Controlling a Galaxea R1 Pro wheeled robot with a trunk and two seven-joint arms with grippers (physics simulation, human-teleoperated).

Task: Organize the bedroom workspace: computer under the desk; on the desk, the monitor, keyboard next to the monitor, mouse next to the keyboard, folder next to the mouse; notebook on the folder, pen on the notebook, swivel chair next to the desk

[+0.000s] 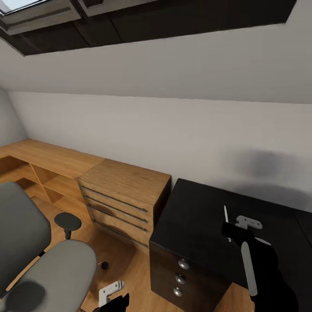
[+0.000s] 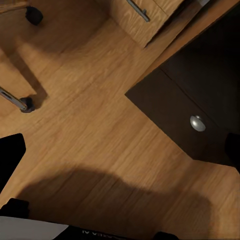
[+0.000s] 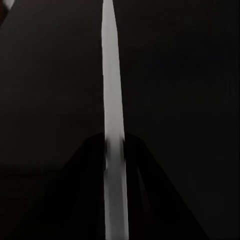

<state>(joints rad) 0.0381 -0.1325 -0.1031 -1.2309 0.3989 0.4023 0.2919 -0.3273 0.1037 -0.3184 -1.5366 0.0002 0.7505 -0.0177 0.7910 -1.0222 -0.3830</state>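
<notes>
Centrally, thin white pen-like object [image 3: 113, 125] clamped between right gripper [image 1: 242, 242] fingers, held above glossy black desk [image 1: 195, 216]. Grey swivel chair [image 1: 39, 260] left of desk, on wood-plank floor [image 2: 100, 125], seat bare. Oak drawer unit [image 1: 123, 195] between chair and desk. Left gripper [image 1: 113, 299] low near chair; open or closed: cannot tell.

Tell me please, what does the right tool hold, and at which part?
The right tool is shut on a thin white stick-like object, gripped around its middle; one end points ahead over the black desk.
</notes>
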